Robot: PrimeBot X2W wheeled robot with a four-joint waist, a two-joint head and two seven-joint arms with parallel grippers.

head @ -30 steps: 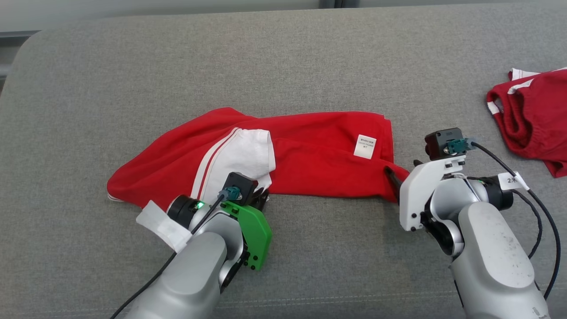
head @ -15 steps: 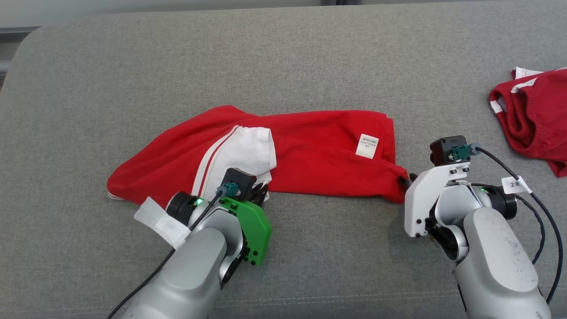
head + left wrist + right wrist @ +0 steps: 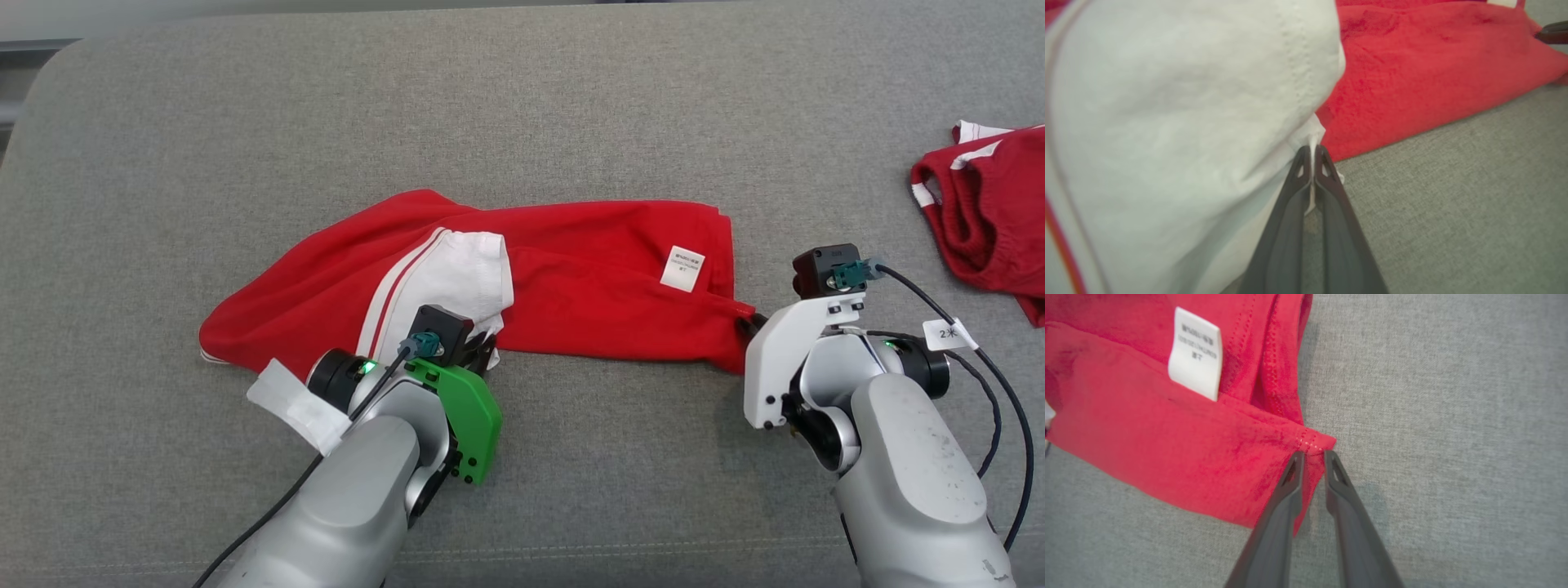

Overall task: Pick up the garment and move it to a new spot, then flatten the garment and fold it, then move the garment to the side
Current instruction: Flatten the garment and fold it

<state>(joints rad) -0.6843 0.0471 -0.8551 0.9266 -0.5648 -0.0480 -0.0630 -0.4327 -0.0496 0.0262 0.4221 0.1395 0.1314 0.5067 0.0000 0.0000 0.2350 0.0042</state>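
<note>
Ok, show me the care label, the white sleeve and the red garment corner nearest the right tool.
care label (image 3: 1195, 353): right wrist view, middle of the white tag.
white sleeve (image 3: 457, 278): head view, centre of the white fabric.
red garment corner (image 3: 1314, 444): right wrist view, stitched tip of the hem.

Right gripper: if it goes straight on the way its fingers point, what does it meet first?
The red garment: its corner sits between the fingers of the right gripper. Straight on, probably the folded hem beside the white label.

A crumpled red garment with white trim (image 3: 992, 216) lies at the far right. It rests on a grey woven fabric surface (image 3: 522, 98).
</note>
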